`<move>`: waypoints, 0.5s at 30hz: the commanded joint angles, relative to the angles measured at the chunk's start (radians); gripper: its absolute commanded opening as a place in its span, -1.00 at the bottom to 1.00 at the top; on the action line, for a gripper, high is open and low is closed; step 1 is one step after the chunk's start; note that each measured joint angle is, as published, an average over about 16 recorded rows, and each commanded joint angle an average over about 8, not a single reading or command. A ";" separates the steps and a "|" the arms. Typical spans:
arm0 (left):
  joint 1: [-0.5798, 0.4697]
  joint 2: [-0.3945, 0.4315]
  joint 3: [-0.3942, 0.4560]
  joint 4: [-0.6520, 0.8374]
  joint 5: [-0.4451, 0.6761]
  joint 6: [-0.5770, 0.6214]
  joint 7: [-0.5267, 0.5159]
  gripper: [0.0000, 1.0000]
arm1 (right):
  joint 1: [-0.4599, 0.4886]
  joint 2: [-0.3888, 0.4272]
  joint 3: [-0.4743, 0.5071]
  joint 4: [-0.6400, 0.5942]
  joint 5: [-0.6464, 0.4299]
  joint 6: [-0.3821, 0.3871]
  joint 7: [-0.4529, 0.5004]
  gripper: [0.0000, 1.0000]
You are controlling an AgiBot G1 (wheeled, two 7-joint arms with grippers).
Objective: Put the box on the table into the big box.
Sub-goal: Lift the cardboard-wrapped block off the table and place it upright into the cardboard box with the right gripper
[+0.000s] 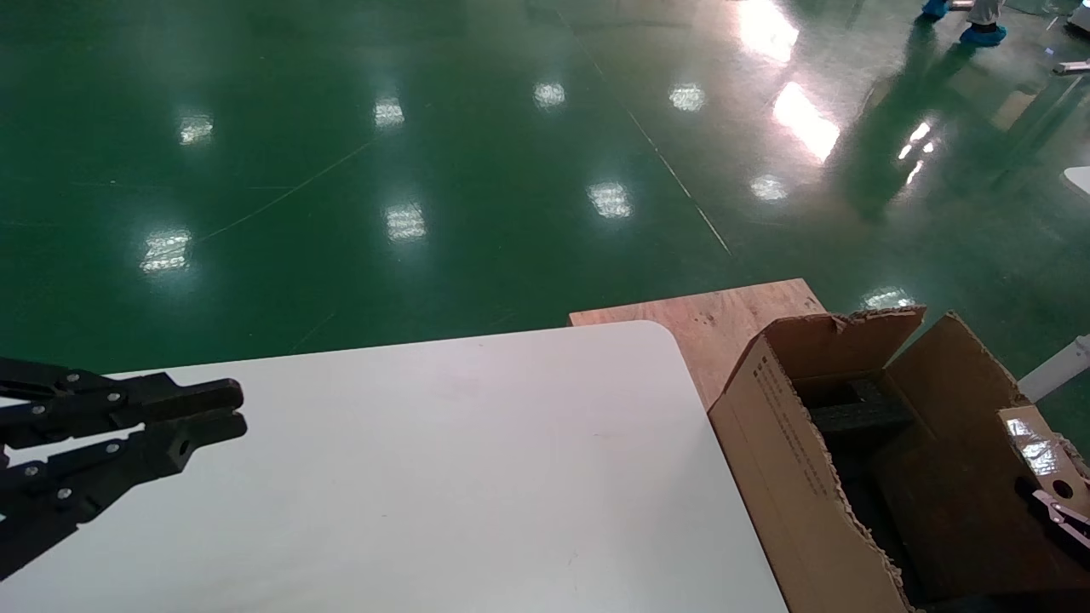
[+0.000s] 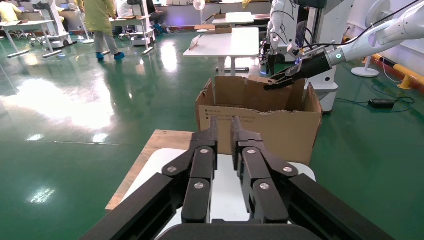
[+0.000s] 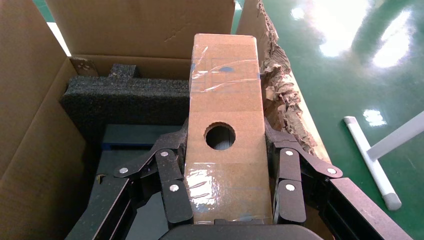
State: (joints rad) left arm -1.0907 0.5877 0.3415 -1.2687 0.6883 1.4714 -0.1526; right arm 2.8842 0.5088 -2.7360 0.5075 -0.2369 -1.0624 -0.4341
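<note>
My right gripper (image 1: pixel 1060 511) is shut on the small light-brown box (image 1: pixel 1035 451) with a round hole and holds it inside the open top of the big box (image 1: pixel 783 443), near its right wall. In the right wrist view the fingers clamp both long sides of the small box (image 3: pixel 225 100), which sits above the big box's dark interior next to its torn wall (image 3: pixel 280 95). My left gripper (image 1: pixel 238 411) hovers empty over the left of the white table (image 1: pixel 477 460), its fingers nearly together (image 2: pixel 223 122). The left wrist view shows the big box (image 2: pixel 280 125) beyond the table's end.
A plywood board (image 1: pixel 724 319) lies under the big box beyond the table's rounded corner. Black foam (image 3: pixel 125 100) lies in the carton's far end. A white leg of some stand (image 1: pixel 1056 366) is on the green floor to the carton's right.
</note>
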 commanded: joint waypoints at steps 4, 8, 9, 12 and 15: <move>0.000 0.000 0.000 0.000 0.000 0.000 0.000 1.00 | 0.000 0.000 0.002 0.000 -0.002 0.000 0.000 0.87; 0.000 0.000 0.000 0.000 0.000 0.000 0.000 1.00 | -0.001 0.001 0.003 0.000 -0.003 0.000 0.000 1.00; 0.000 0.000 0.000 0.000 0.000 0.000 0.000 1.00 | -0.001 0.001 0.003 -0.001 -0.004 0.000 0.000 1.00; 0.000 0.000 0.000 0.000 0.000 0.000 0.000 1.00 | -0.002 0.001 0.003 -0.002 -0.005 0.001 0.001 1.00; 0.000 0.000 0.000 0.000 0.000 0.000 0.000 1.00 | -0.002 0.001 0.003 -0.003 -0.007 0.002 0.001 1.00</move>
State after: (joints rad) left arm -1.0907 0.5876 0.3415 -1.2687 0.6883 1.4714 -0.1526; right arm 2.8822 0.5101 -2.7330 0.5055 -0.2427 -1.0610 -0.4333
